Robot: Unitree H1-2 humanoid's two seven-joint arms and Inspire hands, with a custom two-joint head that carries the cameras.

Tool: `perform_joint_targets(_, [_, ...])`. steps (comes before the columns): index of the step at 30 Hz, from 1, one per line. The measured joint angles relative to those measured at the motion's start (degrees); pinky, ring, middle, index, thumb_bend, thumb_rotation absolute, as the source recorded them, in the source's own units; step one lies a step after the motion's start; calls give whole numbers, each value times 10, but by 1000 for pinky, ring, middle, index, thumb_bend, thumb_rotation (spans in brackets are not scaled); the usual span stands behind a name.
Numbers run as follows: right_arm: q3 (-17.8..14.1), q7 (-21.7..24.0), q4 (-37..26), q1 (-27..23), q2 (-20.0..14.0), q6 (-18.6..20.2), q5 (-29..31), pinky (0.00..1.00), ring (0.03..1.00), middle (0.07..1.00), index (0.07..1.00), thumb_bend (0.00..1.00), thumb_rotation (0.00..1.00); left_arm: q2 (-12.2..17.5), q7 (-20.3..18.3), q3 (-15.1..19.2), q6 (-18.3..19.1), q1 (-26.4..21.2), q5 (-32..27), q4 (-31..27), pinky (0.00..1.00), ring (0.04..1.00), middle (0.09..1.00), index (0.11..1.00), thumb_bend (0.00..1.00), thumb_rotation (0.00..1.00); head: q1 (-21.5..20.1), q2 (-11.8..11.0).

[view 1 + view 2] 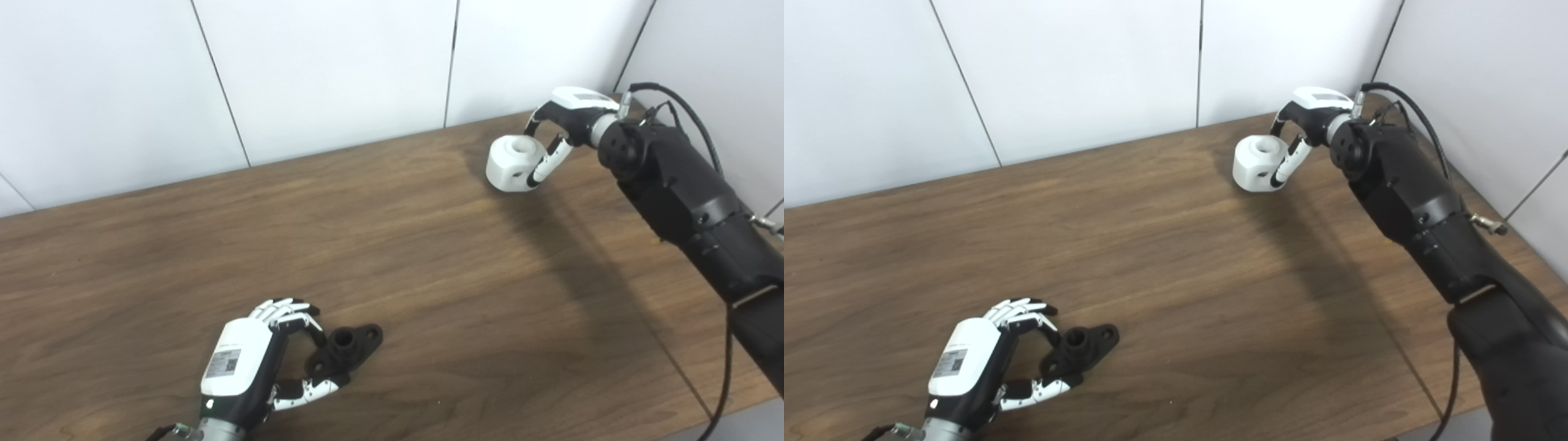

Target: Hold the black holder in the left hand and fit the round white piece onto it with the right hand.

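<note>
The left hand point(257, 361) is curled around the black holder point(344, 349) near the front edge of the table point(429, 294), fingers above it and thumb below. The right hand point(560, 131) is closed on the round white piece point(513, 163) at the far right of the table, well apart from the holder.

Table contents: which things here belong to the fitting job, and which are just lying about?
Belong to the job:
- black holder, near edge, left hand closing around it
- round white piece, far right, at the fingers of the right hand

Just lying about:
- nothing loose that I can see; only the bare wooden table and the cable on the right arm
</note>
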Motion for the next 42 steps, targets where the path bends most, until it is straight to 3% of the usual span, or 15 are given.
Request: perform_joint_targets(42, [5,-4,4,-3,16,0,0,1000,992,902,663,831,221,-3,-3,-2,7,0,1,0,868,827,760,485,523,52,6,6])
